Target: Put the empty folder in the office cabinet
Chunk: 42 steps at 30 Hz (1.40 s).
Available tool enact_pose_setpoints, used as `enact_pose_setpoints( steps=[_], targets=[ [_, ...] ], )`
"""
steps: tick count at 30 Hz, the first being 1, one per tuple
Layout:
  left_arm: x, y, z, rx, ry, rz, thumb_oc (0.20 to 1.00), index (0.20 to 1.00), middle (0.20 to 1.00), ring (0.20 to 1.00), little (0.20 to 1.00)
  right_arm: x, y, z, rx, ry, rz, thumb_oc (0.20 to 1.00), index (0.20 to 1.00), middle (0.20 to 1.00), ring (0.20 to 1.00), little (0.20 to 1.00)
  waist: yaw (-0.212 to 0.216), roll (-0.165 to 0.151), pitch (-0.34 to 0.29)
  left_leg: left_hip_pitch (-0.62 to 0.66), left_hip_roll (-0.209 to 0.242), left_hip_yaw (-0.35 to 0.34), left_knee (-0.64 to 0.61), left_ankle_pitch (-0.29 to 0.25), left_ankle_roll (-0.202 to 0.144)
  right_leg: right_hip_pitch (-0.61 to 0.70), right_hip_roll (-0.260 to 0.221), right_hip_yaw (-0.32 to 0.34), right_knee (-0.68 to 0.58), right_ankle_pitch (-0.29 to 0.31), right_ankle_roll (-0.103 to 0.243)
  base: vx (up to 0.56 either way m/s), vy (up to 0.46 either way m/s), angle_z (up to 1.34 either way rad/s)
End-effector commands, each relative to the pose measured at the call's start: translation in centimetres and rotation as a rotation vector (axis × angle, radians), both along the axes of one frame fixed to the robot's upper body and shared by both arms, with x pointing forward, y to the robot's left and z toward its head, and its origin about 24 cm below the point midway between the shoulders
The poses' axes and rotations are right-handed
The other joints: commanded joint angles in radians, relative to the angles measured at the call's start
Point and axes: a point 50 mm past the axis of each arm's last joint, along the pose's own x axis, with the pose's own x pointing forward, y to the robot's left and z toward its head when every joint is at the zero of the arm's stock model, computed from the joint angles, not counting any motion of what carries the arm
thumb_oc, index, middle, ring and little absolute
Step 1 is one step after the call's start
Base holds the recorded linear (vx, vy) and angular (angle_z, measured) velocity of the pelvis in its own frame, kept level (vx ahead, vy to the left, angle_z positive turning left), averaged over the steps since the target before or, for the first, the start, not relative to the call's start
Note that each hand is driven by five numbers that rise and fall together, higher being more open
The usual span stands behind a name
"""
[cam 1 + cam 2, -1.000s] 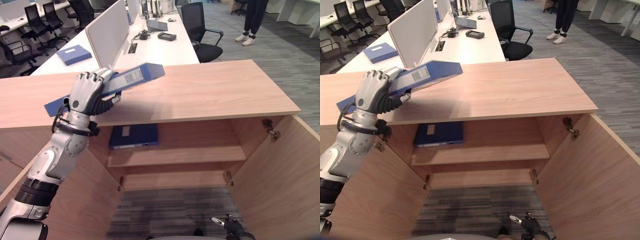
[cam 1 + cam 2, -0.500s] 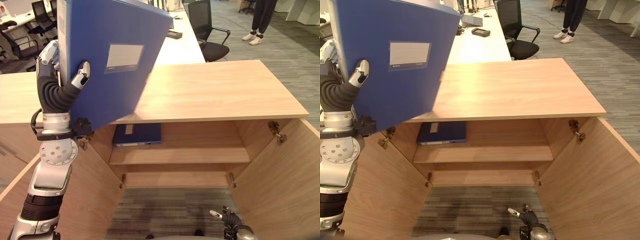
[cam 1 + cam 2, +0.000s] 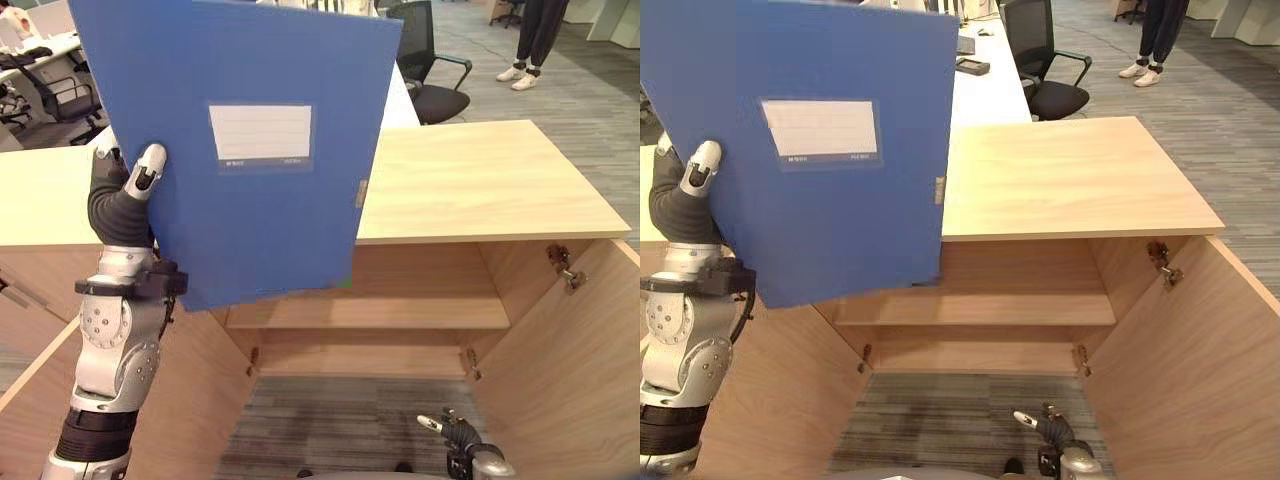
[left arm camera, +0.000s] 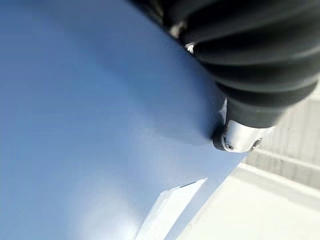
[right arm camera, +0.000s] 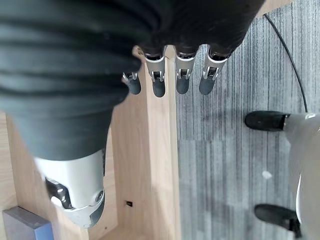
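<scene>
A large blue folder (image 3: 250, 150) with a white label stands upright in the air in front of the office cabinet (image 3: 480, 180), its face turned towards me. My left hand (image 3: 122, 205) is shut on its left edge, the thumb pressed on the front face and the fingers hidden behind. The left wrist view has the folder's blue cover (image 4: 90, 125) right against the hand. The folder hides the left part of the cabinet's upper shelf (image 3: 420, 312). My right hand (image 3: 455, 440) hangs low over the carpet, fingers (image 5: 182, 80) straight and holding nothing.
Both cabinet doors stand open: the left door (image 3: 30, 390) and the right door (image 3: 570, 370). A blue corner (image 5: 22, 225) lies low beside a door panel in the right wrist view. Behind the cabinet are a white desk, an office chair (image 3: 435, 70) and a person's legs (image 3: 535, 40).
My left hand has lifted the folder higher and turned it from flat to upright and facing me. It now covers the blue folder on the shelf.
</scene>
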Motion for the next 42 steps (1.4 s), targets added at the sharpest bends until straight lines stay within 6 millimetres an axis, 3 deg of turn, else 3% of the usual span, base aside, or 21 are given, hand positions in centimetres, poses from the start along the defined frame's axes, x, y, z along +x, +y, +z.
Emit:
enact_pose_setpoints(
  steps=[1, 8, 10, 13, 14, 21, 28, 35, 42],
  targets=[
    [0.0, 0.5, 2.2, -0.059, -0.103, -0.062, 0.2, 0.2, 0.2, 0.2, 0.2, 3.5, 0.5, 1.2, 0.019, -0.096, 0.011, 1.0, 1.0, 1.0, 1.0, 1.0, -0.001, -0.038, 0.025, 0.027, -0.001, 0.026, 0.014, -0.093, -0.025, 0.101, -0.042, 0.017, 0.019, -0.14, 0.067, 0.0, 0.0, 0.0],
    [0.1, 0.8, 1.0, -0.001, -0.025, -0.044, 0.2, 0.2, 0.2, 0.2, 0.2, 4.7, 0.7, 2.0, 0.04, -0.159, 0.018, 1.0, 1.0, 1.0, 1.0, 1.0, 0.001, -0.038, 0.028, 0.024, -0.002, 0.026, 0.014, -0.093, -0.023, 0.098, -0.046, 0.018, 0.021, -0.139, 0.069, 0.0, 0.0, 0.0],
    [0.5, 1.0, -0.7, 0.041, 0.053, 0.002, 0.2, 0.2, 0.2, 0.2, 0.2, 7.4, 1.1, 4.7, 0.057, -0.333, 0.065, 1.0, 1.0, 1.0, 1.0, 1.0, 0.001, -0.043, 0.032, 0.02, -0.003, 0.028, 0.014, -0.091, -0.022, 0.094, -0.049, 0.02, 0.024, -0.137, 0.07, 0.0, 0.0, 0.0],
    [0.6, 0.9, -1.4, 0.051, 0.087, 0.006, 0.2, 0.2, 0.2, 0.2, 0.2, 8.4, 1.2, 6.1, 0.069, -0.414, 0.088, 1.0, 1.0, 1.0, 1.0, 1.0, 0.001, -0.044, 0.032, 0.021, -0.003, 0.031, 0.014, -0.091, -0.021, 0.092, -0.05, 0.019, 0.025, -0.136, 0.071, 0.0, 0.0, 0.0],
    [0.7, 0.9, -2.1, 0.078, 0.12, 0.01, 0.2, 0.2, 0.2, 0.2, 0.2, 9.5, 1.2, 7.9, 0.079, -0.5, 0.126, 1.0, 1.0, 1.0, 1.0, 1.0, -0.001, -0.047, 0.033, 0.02, -0.003, 0.033, 0.014, -0.091, -0.02, 0.09, -0.052, 0.018, 0.025, -0.136, 0.072, 0.0, 0.0, 0.0],
    [1.1, 0.5, -3.7, 0.109, 0.19, -0.012, 0.2, 0.2, 0.2, 0.2, 0.2, 11.3, 1.3, 12.0, 0.128, -0.671, 0.239, 1.0, 1.0, 1.0, 1.0, 1.0, -0.004, -0.056, 0.036, 0.019, -0.006, 0.037, 0.014, -0.093, -0.018, 0.088, -0.055, 0.019, 0.025, -0.134, 0.072, 0.0, 0.0, 0.0],
    [1.3, -0.2, -4.1, 0.149, 0.198, -0.071, 0.2, 0.2, 0.2, 0.2, 0.2, 12.7, 3.1, 16.6, 0.316, -0.845, 0.382, 1.0, 1.0, 1.0, 1.0, 1.0, -0.005, -0.066, 0.033, 0.02, -0.003, 0.043, 0.014, -0.093, -0.018, 0.088, -0.059, 0.02, 0.023, -0.132, 0.076, 0.0, 0.0, 0.0],
    [1.5, -1.0, -3.9, 0.158, 0.173, -0.113, 0.2, 0.2, 0.2, 0.2, 0.2, 13.0, 5.4, 17.4, 0.495, -0.878, 0.43, 1.0, 1.0, 1.0, 1.0, 1.0, -0.007, -0.067, 0.029, 0.024, -0.003, 0.046, 0.014, -0.094, -0.018, 0.088, -0.06, 0.024, 0.022, -0.131, 0.076, 0.0, 0.0, 0.0],
    [1.8, -2.7, -3.1, 0.17, 0.124, -0.175, 0.2, 0.2, 0.2, 0.2, 0.2, 12.8, 9.5, 17.7, 0.713, -0.86, 0.502, 1.0, 1.0, 1.0, 1.0, 1.0, -0.007, -0.069, 0.027, 0.02, -0.002, 0.05, 0.014, -0.091, -0.02, 0.086, -0.058, 0.025, 0.02, -0.129, 0.075, 0.0, 0.0, 0.0]
  ],
)
